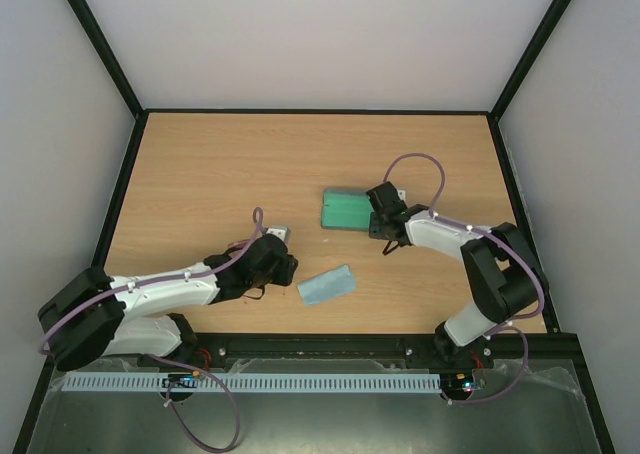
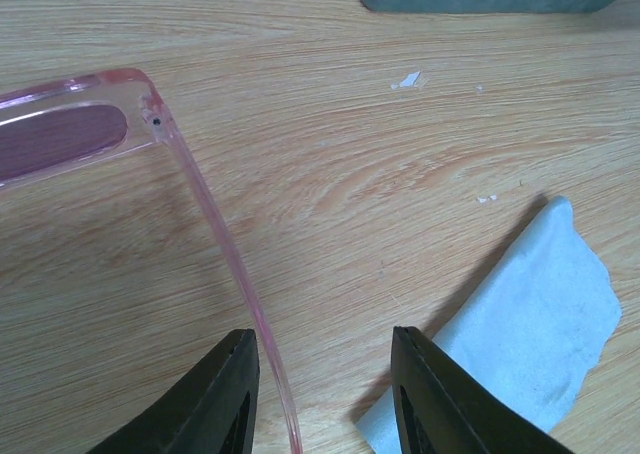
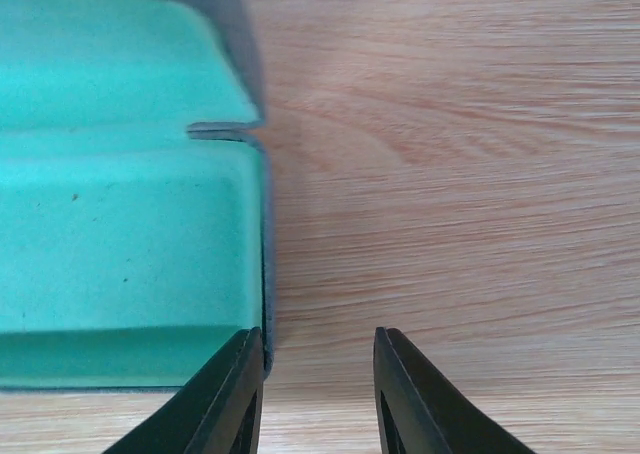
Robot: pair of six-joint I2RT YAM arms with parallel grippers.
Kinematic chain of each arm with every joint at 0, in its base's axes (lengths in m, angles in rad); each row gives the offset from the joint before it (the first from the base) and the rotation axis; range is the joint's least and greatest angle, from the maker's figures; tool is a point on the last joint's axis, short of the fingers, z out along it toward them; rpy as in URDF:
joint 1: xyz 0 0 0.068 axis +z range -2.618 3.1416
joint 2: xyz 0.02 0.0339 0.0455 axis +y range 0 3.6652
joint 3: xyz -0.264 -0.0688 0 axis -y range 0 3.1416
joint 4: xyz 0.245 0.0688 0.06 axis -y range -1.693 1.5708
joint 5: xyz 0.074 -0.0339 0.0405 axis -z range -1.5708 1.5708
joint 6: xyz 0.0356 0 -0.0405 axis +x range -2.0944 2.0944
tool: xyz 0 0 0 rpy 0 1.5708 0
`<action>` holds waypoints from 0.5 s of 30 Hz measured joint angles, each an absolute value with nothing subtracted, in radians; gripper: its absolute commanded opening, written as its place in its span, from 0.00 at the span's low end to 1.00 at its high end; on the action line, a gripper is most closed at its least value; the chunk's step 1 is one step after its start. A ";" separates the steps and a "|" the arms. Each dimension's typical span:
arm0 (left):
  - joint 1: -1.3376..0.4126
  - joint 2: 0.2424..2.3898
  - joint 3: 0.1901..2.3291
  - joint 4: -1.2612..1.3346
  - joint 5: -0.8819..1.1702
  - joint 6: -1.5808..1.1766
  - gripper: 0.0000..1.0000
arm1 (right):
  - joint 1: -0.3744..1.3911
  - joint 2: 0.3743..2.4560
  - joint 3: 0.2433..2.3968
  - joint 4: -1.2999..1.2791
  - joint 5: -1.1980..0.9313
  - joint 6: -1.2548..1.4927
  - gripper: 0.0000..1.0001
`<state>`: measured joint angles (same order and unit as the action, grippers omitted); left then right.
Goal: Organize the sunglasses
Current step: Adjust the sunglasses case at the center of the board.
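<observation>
The thin pink translucent sunglasses (image 2: 70, 134) lie at eleven o'clock from the left gripper (image 2: 320, 334), one slender temple reaching toward six between its half-open jaws, ungripped.

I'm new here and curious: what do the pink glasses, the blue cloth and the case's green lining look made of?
Sunglasses: apparently glossy pink plastic; the frame is see-through. Cloth: soft matte fabric, probably microfibre; it rumples. Case lining: matte green, perhaps felt or foam.
</observation>
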<state>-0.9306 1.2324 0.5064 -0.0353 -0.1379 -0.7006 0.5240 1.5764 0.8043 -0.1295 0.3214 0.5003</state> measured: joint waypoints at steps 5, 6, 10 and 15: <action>-0.931 1.240 0.506 -0.035 -0.134 -0.698 0.40 | 0.498 1.553 0.797 -0.126 0.282 0.490 0.33; -0.931 1.240 0.506 -0.035 -0.134 -0.698 0.40 | 0.498 1.537 0.791 -0.125 0.265 0.488 0.33; -0.931 1.236 0.509 -0.049 -0.129 -0.700 0.46 | 0.498 1.438 0.759 -0.125 0.200 0.482 0.31; -0.939 1.168 0.512 -0.110 -0.084 -0.727 0.43 | 0.528 1.253 0.688 -0.133 0.099 0.490 0.26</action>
